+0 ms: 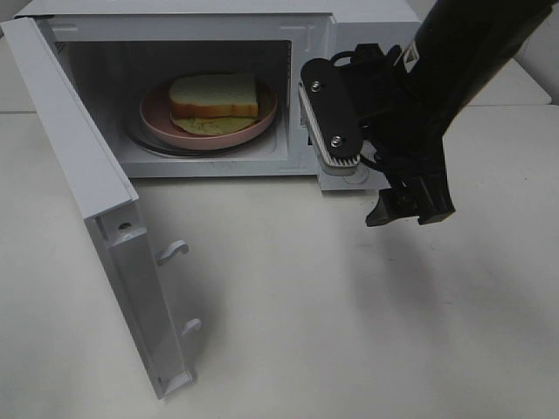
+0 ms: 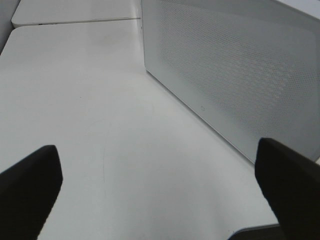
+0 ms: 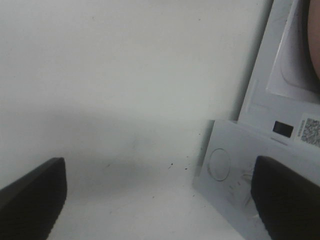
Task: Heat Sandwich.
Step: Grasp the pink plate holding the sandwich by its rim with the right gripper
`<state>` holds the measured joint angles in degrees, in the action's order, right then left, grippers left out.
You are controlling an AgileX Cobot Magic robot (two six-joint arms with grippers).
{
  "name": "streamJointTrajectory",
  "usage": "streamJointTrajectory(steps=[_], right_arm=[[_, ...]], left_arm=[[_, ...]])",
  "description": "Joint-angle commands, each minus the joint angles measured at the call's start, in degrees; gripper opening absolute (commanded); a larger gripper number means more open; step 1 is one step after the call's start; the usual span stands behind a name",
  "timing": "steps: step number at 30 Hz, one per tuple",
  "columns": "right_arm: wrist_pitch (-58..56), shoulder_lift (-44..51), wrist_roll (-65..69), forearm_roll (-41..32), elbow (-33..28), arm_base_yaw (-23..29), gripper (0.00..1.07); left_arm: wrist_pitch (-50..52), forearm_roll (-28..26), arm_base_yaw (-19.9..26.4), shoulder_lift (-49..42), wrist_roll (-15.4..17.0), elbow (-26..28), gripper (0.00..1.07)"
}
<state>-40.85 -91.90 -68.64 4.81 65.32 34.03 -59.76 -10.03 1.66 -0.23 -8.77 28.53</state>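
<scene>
- Inside the microwave (image 1: 367, 22), the sandwich (image 1: 214, 94) sits on the pink plate (image 1: 155, 118); the door (image 1: 96, 175) hangs open.
- Grippers?
- Both spread, empty. My right gripper (image 1: 409, 209) hangs outside by the panel (image 3: 220, 165). I'd push the door's outer face with my left gripper (image 2: 160, 192), slowly, till latched.

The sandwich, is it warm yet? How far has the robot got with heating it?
Done: the sandwich sits on the pink plate inside the microwave. In hand: nothing. The right gripper, open and empty, hangs in front of the microwave's control side, and the left gripper is open and empty too. Left: the door stands wide open, so closing it and starting the heating look yet to come.
</scene>
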Motion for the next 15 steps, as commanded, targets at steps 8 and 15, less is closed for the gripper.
streamJointTrajectory(steps=[8, 15], right_arm=[[2.1, -6.1, 0.6, 1.0, 7.2, 3.0, 0.94], [3.6, -11.5, 0.6, 1.1, 12.7, 3.4, 0.93]], left_arm=[[0.7, -0.1, 0.2, -1.5, 0.3, -0.2, 1.04], [0.7, -0.1, 0.2, -1.5, 0.3, -0.2, 1.04]])
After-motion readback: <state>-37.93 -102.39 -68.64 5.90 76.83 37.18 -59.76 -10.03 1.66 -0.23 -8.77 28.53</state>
